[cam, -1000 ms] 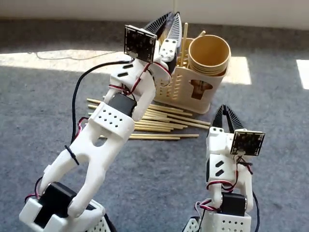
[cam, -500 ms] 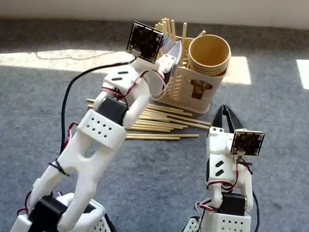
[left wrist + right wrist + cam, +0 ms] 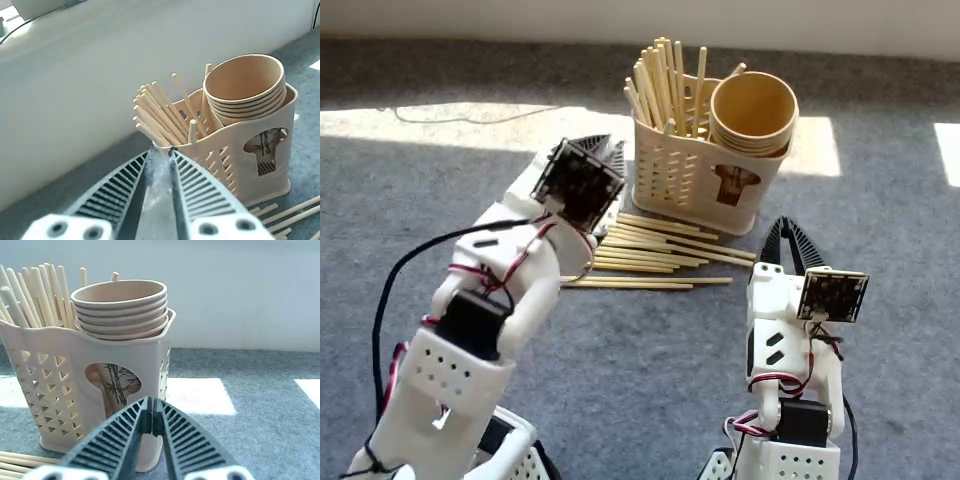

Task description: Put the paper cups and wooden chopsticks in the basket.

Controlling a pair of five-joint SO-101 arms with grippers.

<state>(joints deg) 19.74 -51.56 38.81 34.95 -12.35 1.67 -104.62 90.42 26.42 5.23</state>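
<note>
A beige slotted basket [image 3: 695,185] stands on the grey carpet at the back. In its right part sit stacked paper cups [image 3: 753,112], and a bundle of wooden chopsticks [image 3: 662,80] stands in its left part. More chopsticks [image 3: 650,258] lie loose on the carpet in front of it. My left gripper [image 3: 608,152] hangs just left of the basket, partly open and holding nothing; the left wrist view has its tips [image 3: 160,154] below the basket [image 3: 250,150] and cups [image 3: 245,82]. My right gripper [image 3: 788,238] is shut and empty in front of the basket's right side [image 3: 65,365], facing the cups [image 3: 121,302].
A black cable [image 3: 470,115] trails over the carpet at the back left. A pale wall [image 3: 240,290] runs close behind the basket. Bright sun patches [image 3: 420,122] fall on the carpet beside the basket. Open carpet lies between the two arms.
The left arm has drawn back and down from above the basket to its left side. A bundle of chopsticks now stands in the basket. The right arm has not moved.
</note>
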